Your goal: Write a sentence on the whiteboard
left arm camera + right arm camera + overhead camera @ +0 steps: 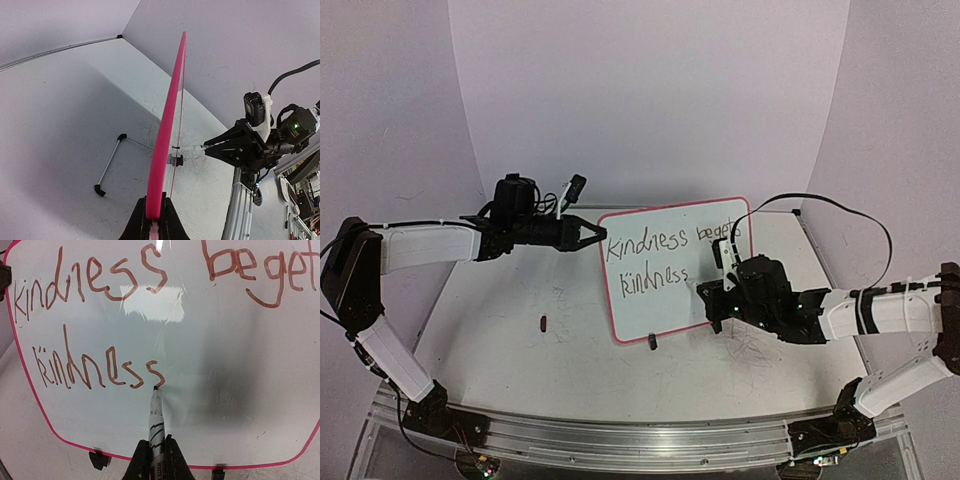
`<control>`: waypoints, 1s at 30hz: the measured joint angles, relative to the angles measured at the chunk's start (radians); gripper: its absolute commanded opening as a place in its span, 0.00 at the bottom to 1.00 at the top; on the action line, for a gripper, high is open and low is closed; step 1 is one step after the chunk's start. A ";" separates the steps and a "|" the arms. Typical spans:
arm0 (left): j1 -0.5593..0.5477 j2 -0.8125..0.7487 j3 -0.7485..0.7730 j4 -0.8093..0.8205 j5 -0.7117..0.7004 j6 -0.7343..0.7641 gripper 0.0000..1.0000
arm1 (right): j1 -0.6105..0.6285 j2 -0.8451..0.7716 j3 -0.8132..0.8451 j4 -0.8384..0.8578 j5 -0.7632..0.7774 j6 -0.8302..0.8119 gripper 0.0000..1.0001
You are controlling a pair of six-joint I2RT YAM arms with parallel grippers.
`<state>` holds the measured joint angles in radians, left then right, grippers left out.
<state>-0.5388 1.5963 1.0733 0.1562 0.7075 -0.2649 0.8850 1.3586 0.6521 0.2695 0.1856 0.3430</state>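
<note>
The whiteboard (660,300) stands tilted on its lower edge at the middle of the bench (500,370), its writing face turned toward the arms' bases. On it the sentence (125,285) runs in two lines of thin reddish-brown marker strokes. The top line reads "kindness begets", the second "kindness". In the right wrist view the top line is cut off at the picture's edge after "beget". In the top view the last letters are partly covered by the right arm. No full stop can be made out.

One marker (156,420) touches the board with its tip just at the tail of the last "s". The right hand (155,460) is clenched on its barrel and reaches in from 4 o'clock of the board. The left hand (154,215) is clamped on the pink frame at 10 o'clock, and its wrist view shows the board edge-on only.

Two black clip feet (99,459) sit on the bottom edge. The top view shows both of them. Behind the board a thin wire prop (110,165) with two black end caps lies on the bench. One small dark piece (544,322) lies at 8 o'clock of the board, well apart from it and too small to identify.
</note>
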 measured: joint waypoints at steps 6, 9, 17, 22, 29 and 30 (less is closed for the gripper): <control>0.000 0.000 0.000 0.000 0.000 0.000 0.00 | 0.001 -0.002 0.000 -0.001 0.000 -0.003 0.00; 0.000 0.000 0.000 0.000 0.000 0.000 0.00 | 0.001 -0.021 -0.004 -0.002 0.003 -0.004 0.00; 0.000 0.000 0.000 0.000 0.001 0.000 0.00 | 0.000 -0.065 -0.015 -0.009 0.016 -0.005 0.00; 0.000 0.000 0.000 0.000 0.000 0.000 0.00 | -0.002 -0.036 -0.015 -0.009 0.029 -0.005 0.00; 0.000 0.001 0.000 0.000 -0.001 -0.001 0.00 | -0.006 -0.008 -0.011 -0.009 0.041 -0.016 0.00; 0.000 0.001 0.000 0.000 -0.001 -0.001 0.00 | -0.006 -0.009 -0.011 -0.010 0.040 -0.018 0.00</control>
<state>-0.5385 1.5974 1.0733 0.1562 0.7063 -0.2657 0.8795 1.3493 0.6415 0.2597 0.2258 0.3247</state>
